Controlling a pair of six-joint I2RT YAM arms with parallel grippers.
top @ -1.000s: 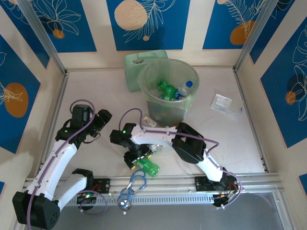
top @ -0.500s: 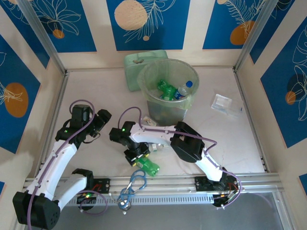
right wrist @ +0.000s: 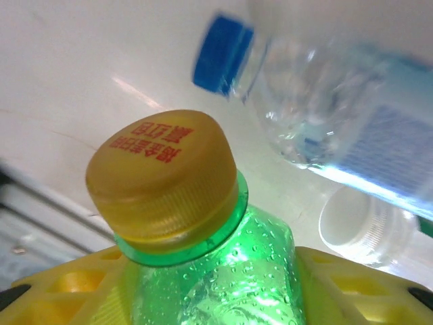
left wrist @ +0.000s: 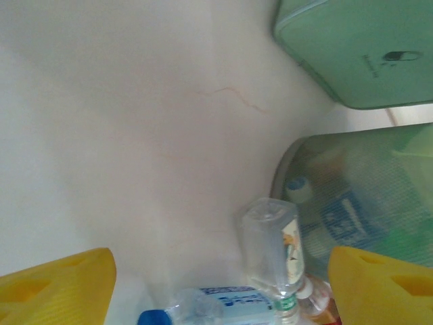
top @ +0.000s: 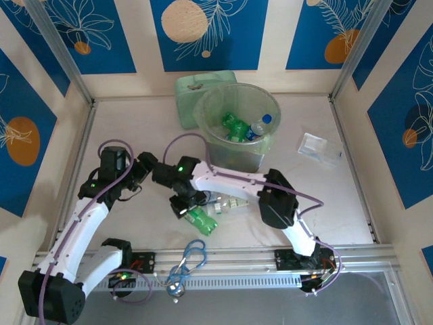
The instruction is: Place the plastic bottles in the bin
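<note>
Down at the near edge, the blue loops point(top: 191, 257) lay by the rail. Just past them the right gripper point(top: 189, 210) was clamped on a green bottle point(top: 201, 221), with yellow fingers point(right wrist: 61, 288) pressed to both sides below its yellow cap point(right wrist: 162, 172). Whether it rested on the table point(top: 135, 128), I couldn't tell. Just beyond lay the clear bottles point(top: 226, 203), one blurred behind a blue cap point(right wrist: 223, 53), another cut off but for a white cap point(right wrist: 358, 227). To the left, the left gripper point(top: 145, 166) hung with its jaws wide apart and nothing between them. Farther back stood the bin point(top: 237, 154), with a second green bottle point(top: 235, 126) and a blue-capped bottle point(top: 257, 127) inside; more showed hazily through its wall. Behind it, partly hidden, sat the mint-green box point(top: 193, 95), and off to the right lay a plastic bag point(top: 318, 147).
</note>
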